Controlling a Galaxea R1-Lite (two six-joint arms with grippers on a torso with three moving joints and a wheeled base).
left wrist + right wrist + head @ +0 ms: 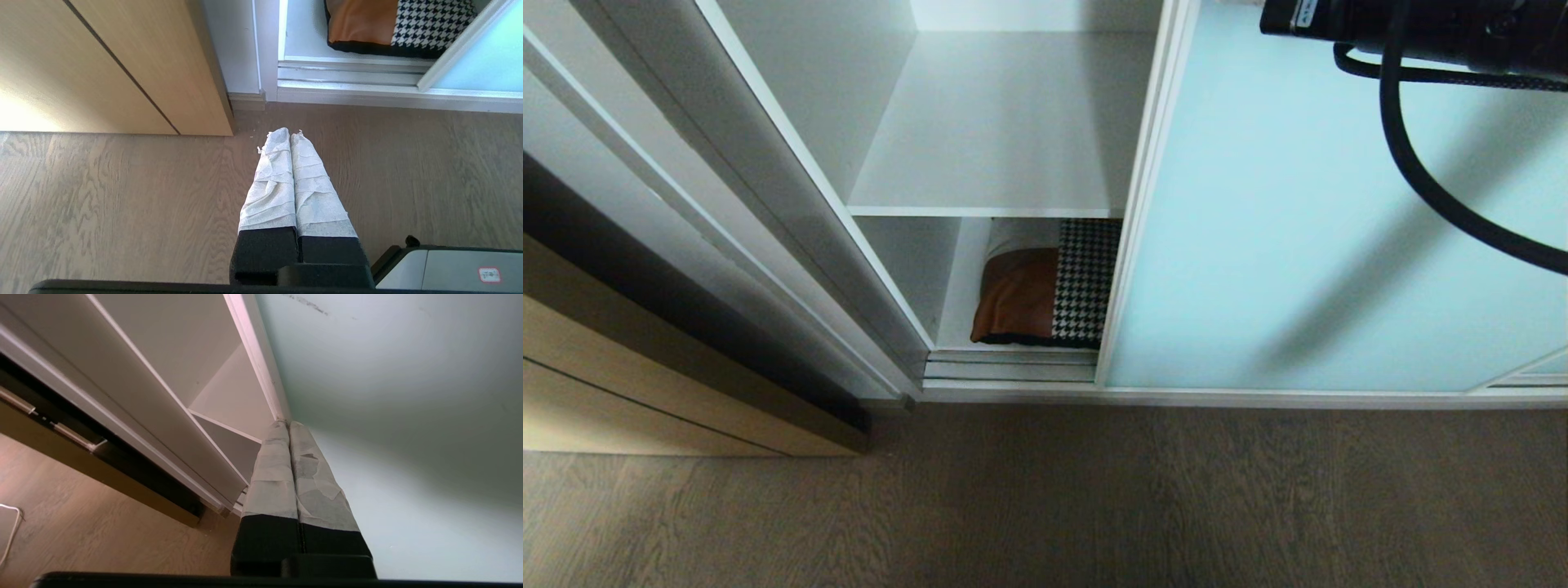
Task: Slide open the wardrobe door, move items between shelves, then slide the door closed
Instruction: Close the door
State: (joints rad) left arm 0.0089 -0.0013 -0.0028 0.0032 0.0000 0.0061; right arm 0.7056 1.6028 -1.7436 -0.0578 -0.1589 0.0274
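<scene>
No readable writing; one pillow (1045, 282) lies under one shelf (988, 122). Both claws, left gripper (290, 132) and right gripper (284, 424), are closed and empty.

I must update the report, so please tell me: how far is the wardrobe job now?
Done: the door is partly slid open, showing both shelves. In hand: the shut right gripper has its tips at the door's frame edge, seemingly pushing. The left gripper hangs shut over the floor. Left: the pillow lies on the bottom shelf, the upper shelf is bare; moving it and closing remain.
</scene>
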